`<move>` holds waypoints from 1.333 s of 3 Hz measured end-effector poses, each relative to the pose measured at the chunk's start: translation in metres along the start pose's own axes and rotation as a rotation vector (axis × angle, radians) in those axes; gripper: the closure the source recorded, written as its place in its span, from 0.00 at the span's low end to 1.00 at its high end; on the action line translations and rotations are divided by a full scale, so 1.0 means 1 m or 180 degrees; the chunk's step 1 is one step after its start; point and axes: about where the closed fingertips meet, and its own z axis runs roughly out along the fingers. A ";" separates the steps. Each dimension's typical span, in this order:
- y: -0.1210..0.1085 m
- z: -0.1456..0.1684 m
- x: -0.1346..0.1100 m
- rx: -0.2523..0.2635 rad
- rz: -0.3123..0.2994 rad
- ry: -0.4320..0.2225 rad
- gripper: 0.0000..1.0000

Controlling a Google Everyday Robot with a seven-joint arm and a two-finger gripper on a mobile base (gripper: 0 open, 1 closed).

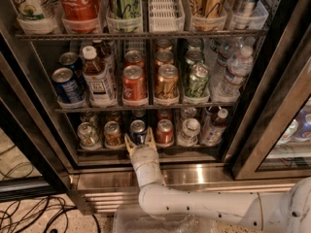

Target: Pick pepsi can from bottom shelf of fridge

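"Coca-Cola" in white script on red can (80, 1), "UP" on white can (25, 5), top rack (141, 34)

Shop or canteen setting: commercial steel fridge (146, 177), glass doors (272, 113), wire racks (146, 34) stocked with cans (133, 84) and bottles (97, 79); gripper (140, 142) at bottom shelf (194, 153) front.

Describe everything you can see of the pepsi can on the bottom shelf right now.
The pepsi can is small, blue and metal-looking, with a silver top and rim. It stands upright at the front of its lane on the bottom shelf of the fridge. A gold-orange can stands beside it on the left, a red can on the right. The claw sits directly in front, fingers open on either side of the can's lower body; contact cannot be judged.
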 end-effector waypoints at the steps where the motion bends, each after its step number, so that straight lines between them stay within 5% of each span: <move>1: 0.000 0.002 0.002 0.0006 0.0026 0.0018 0.46; 3: 0.001 0.004 0.003 -0.0015 0.0073 0.0042 0.88; 4: 0.001 0.005 0.003 -0.0015 0.0073 0.0042 1.00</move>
